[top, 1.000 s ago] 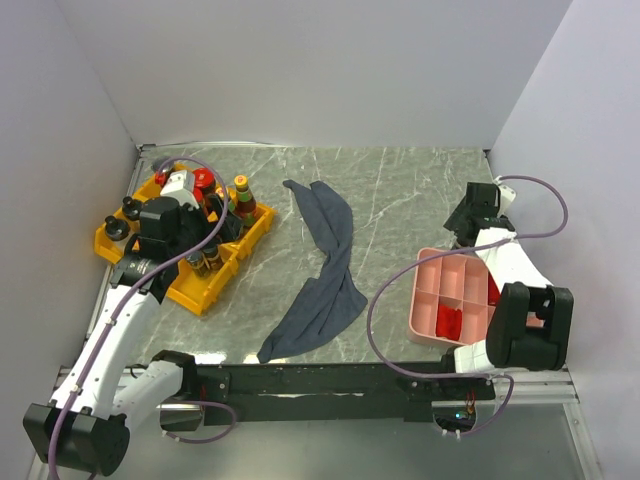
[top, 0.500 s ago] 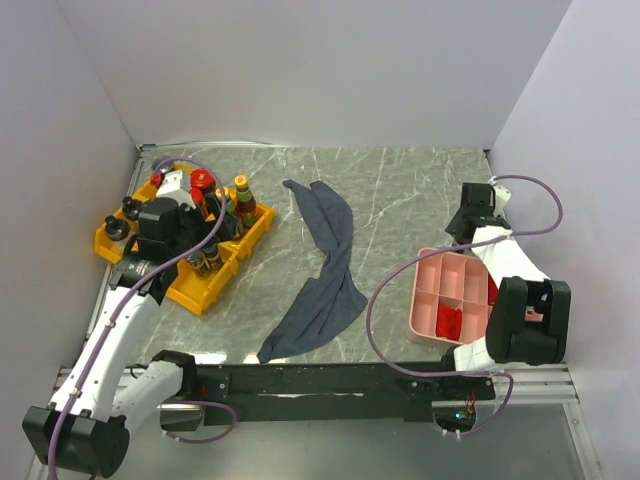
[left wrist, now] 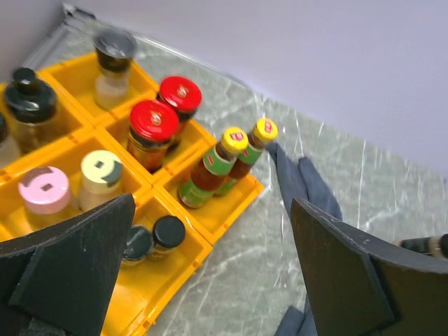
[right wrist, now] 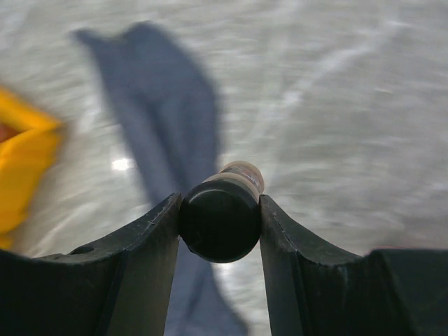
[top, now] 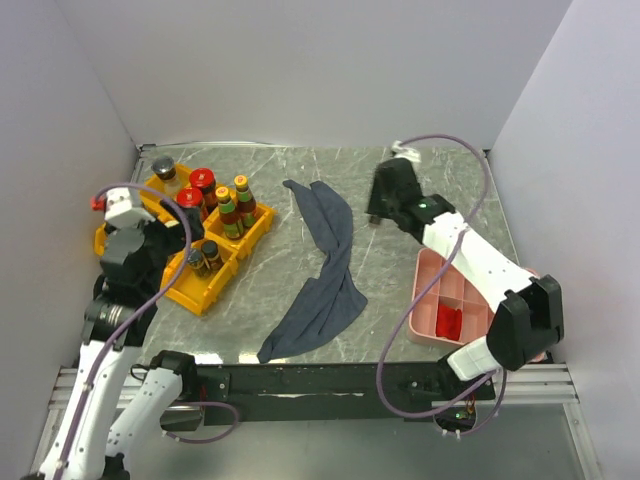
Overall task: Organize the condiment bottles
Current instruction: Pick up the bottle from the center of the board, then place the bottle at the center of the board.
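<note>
A yellow tray at the left holds the condiment bottles: two red-lidded jars, two slim yellow-capped sauce bottles, pink-capped and yellow-capped shakers, two tiny black-capped bottles, and a dark-capped shaker. My left gripper hangs over the tray's near left side, wide open and empty. My right gripper is above the table's back middle, shut on a tiny black-capped bottle held by its cap.
A grey-blue cloth lies crumpled along the table's middle, left of the right gripper. A pink compartment tray with red packets sits at the right front. Walls close three sides.
My right arm swung left from beside the pink tray to the back middle, carrying the small bottle. My left arm rose and shifted a little to the left over the yellow tray.
</note>
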Tool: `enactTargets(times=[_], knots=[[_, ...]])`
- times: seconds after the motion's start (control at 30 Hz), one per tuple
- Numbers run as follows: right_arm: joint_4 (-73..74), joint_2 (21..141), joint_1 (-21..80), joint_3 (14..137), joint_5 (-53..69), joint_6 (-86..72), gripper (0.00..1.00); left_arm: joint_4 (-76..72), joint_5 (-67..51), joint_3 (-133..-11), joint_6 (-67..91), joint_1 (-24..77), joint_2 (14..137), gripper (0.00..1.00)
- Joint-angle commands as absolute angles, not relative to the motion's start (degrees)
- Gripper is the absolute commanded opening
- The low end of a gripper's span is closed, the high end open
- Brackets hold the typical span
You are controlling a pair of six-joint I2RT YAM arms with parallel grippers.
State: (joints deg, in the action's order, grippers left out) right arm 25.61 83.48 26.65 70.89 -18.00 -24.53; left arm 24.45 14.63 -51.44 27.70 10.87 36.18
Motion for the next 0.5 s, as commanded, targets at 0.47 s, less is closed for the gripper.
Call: enactTargets(times=[0.47], knots=[[31.2,109.2,57.6,99.1,-17.8,-28.0,0.39,21.0,24.3,-48.4,29.4,9.9,25.8,0.99]])
